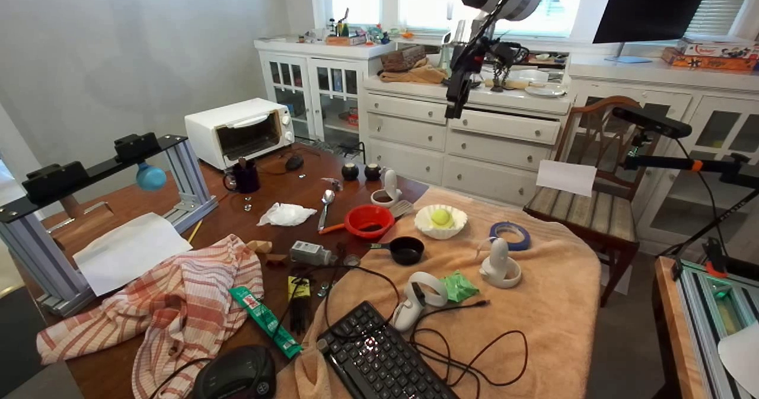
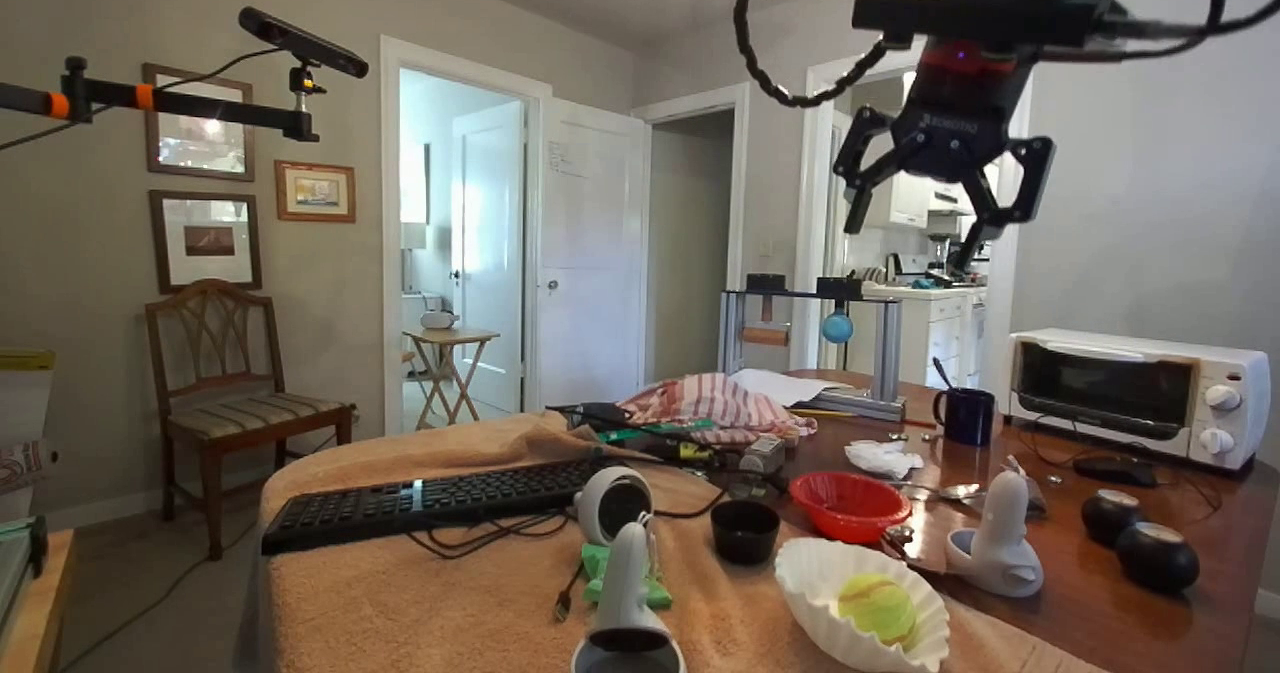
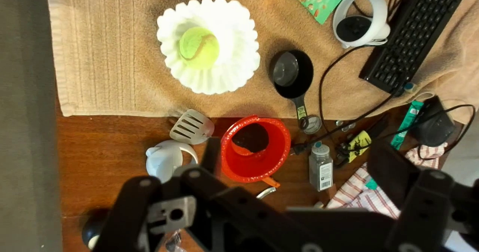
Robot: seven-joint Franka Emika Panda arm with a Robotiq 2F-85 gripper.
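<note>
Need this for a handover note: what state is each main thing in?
Gripper, open, holding nothing
White fluted bowl, upright, holding the tennis ball
Red bowl, upright
Black measuring cup, upright
Shaker bottle, lying on its side
Striped cloth, crumpled
Dark mug, upright
Toaster oven, door shut

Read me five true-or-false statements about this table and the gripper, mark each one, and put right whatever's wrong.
1. The tennis ball sits inside the white fluted bowl. True.
2. The gripper is shut on the red bowl. False: its jaws stand open and hold nothing.
3. The roll of blue tape lies on the tan towel. True.
4. The dark mug stands on top of the toaster oven. False: it stands on the table, next to the toaster oven.
5. The black keyboard lies on the tan towel. True.
</note>
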